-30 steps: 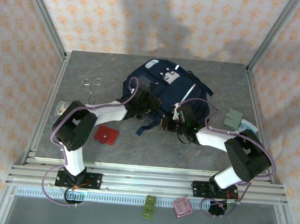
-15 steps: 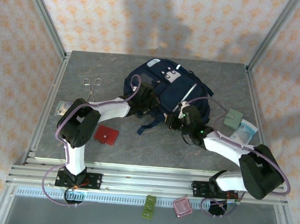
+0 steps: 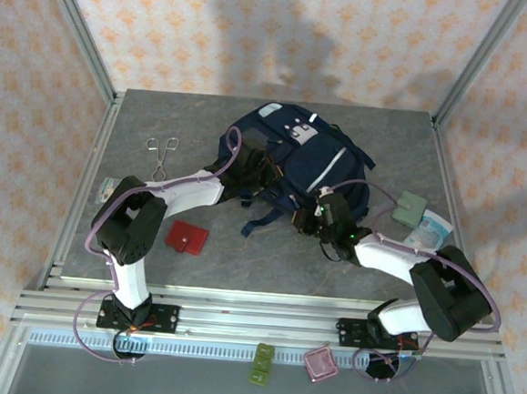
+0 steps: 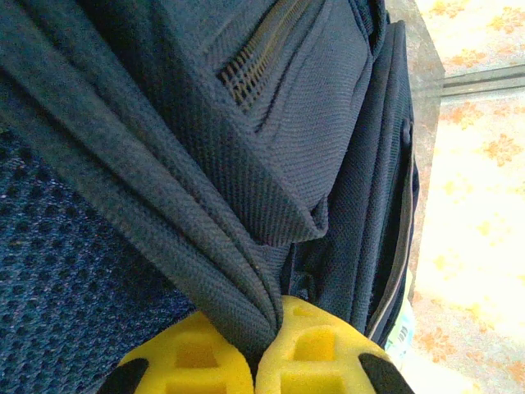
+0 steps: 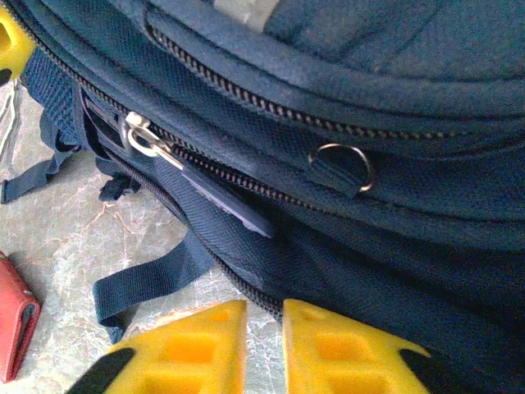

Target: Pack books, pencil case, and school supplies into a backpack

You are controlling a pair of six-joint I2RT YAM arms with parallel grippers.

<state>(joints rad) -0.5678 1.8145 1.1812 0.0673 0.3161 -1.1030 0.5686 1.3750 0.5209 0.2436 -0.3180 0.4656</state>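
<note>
The navy backpack (image 3: 296, 154) lies in the middle of the table. My left gripper (image 3: 250, 171) is at its left side. In the left wrist view the yellow pads (image 4: 316, 349) are shut on a fold of the backpack's fabric (image 4: 221, 246). My right gripper (image 3: 309, 219) sits low at the backpack's near edge, its jaws (image 5: 264, 318) a narrow gap apart with bare table between them, just under the zipper line. A metal zipper pull (image 5: 146, 139) hangs up and to the left. The red square school supplies (image 3: 187, 238) lie flat near the left arm. Books and pencil case are out of view.
Metal scissors (image 3: 162, 152) lie at the far left. A grey-green pouch (image 3: 409, 208) and a pale packet (image 3: 428, 232) rest at the right edge, and a small packet (image 3: 107, 187) at the left edge. Loose dark straps (image 3: 260, 220) trail from the backpack toward the near side.
My left gripper has shut on the backpack's fabric and shifted slightly away. The right gripper has parted a little, and the right arm has swung outward and then settled lower.
</note>
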